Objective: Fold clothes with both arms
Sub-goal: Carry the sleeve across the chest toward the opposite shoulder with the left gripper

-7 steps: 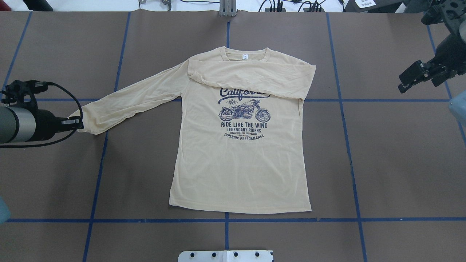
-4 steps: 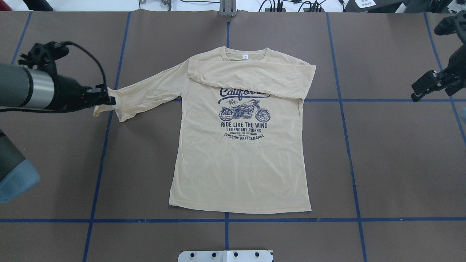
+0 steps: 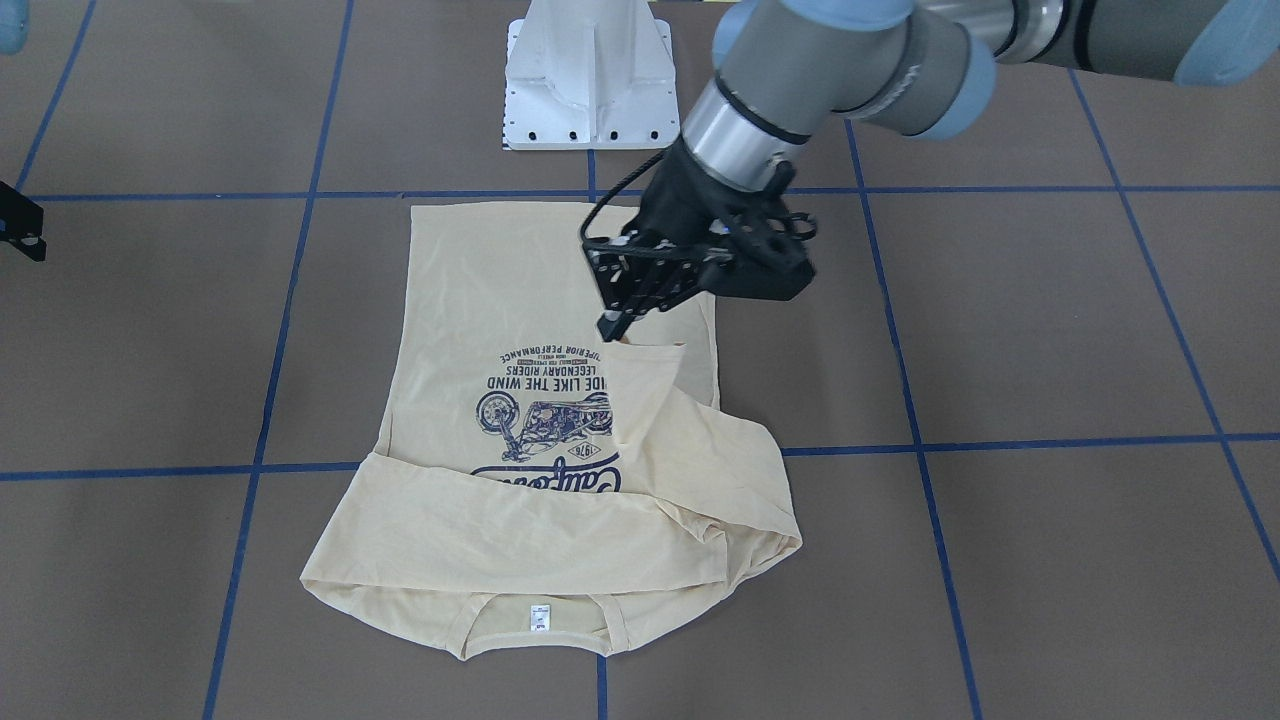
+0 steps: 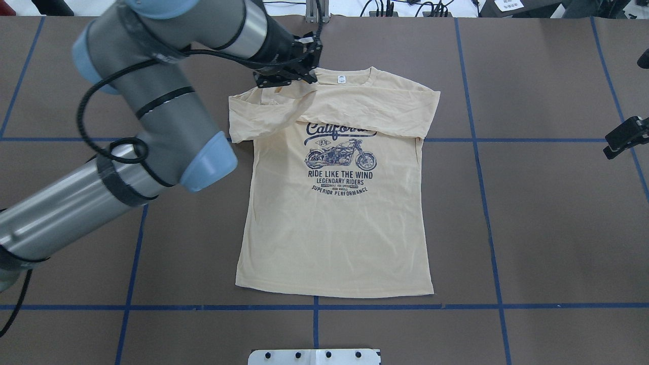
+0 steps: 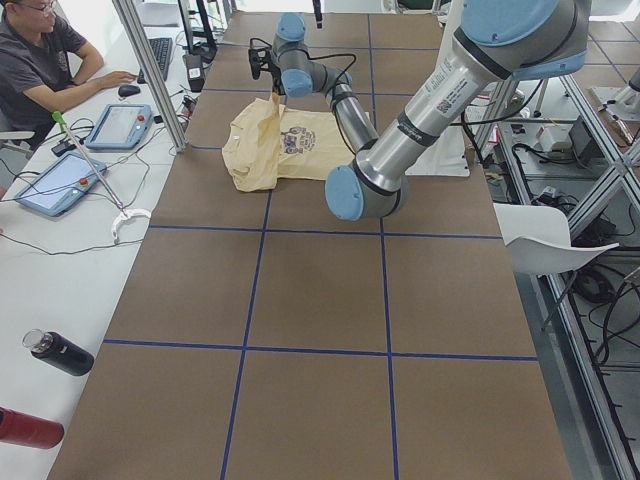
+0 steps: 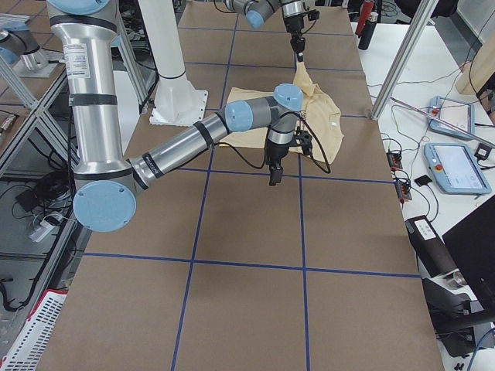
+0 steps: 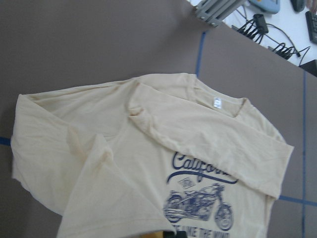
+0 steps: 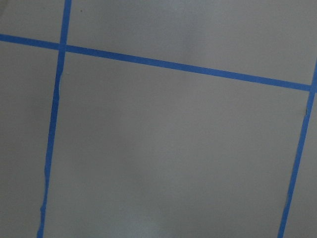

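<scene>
The cream-yellow shirt [image 4: 334, 228] lies flat, print up, on the brown table [image 4: 532, 228], collar at the far side. One sleeve [image 4: 355, 109] is folded across the chest. The other sleeve [image 3: 690, 430] rises from the shoulder, its cuff [image 3: 640, 352] pinched in my left gripper [image 3: 613, 327], which is shut and hovers above the shirt's front. In the overhead view that gripper [image 4: 291, 81] shows near the collar. The left wrist view looks down on the shirt [image 7: 198, 129]. My right gripper [image 4: 623, 137] hangs at the table's right edge, far from the shirt; I cannot tell its jaws.
The white pedestal base [image 3: 590, 80] stands at the near table edge. Blue tape lines [image 4: 487, 203] grid the table. A person [image 5: 40, 60] sits at a side desk with tablets [image 5: 60, 185] and bottles [image 5: 60, 352]. A metal post [image 5: 150, 70] stands by the table.
My left gripper has carried the sleeve cuff from the table's left side up and rightward over the shirt. The right gripper has drawn back further to the right edge.
</scene>
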Tool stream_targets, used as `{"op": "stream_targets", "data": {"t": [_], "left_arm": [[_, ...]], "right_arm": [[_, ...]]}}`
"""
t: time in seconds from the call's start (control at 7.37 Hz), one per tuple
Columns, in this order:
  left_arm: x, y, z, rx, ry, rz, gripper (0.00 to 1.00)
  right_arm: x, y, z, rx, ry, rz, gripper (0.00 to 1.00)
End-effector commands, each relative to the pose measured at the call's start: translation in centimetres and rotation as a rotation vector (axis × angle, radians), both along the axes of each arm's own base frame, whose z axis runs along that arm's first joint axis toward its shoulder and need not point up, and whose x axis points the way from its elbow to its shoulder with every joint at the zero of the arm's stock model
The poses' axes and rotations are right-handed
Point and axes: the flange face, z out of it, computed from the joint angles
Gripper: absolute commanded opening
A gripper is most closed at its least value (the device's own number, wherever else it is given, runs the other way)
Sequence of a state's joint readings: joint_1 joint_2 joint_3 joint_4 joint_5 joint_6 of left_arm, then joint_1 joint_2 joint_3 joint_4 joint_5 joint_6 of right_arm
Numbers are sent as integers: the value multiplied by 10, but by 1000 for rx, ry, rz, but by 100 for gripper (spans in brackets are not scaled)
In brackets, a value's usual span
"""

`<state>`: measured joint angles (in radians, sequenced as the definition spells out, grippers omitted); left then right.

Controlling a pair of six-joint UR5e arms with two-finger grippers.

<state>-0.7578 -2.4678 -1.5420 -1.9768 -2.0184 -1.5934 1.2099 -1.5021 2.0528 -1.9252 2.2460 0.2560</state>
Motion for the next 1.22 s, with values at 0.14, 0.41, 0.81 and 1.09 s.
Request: {"op": "stream_targets", "data": {"t": [0.14,0.41,0.81,1.09], "left_arm": [[80,-25,18,-29,21,-23,0],[122,-14,31,-6,-1,-61,0],[154,12,34,12,4,-10,0],[185,38,42,37,-18,-8,0]], "right_arm": [[0,-2,2,-4,0,1,100],[-2,-4,2,-11,0,5,100],[-3,-7,3,-17,0,6,100],[-4,-7,6,-24,2,8,100]]}}
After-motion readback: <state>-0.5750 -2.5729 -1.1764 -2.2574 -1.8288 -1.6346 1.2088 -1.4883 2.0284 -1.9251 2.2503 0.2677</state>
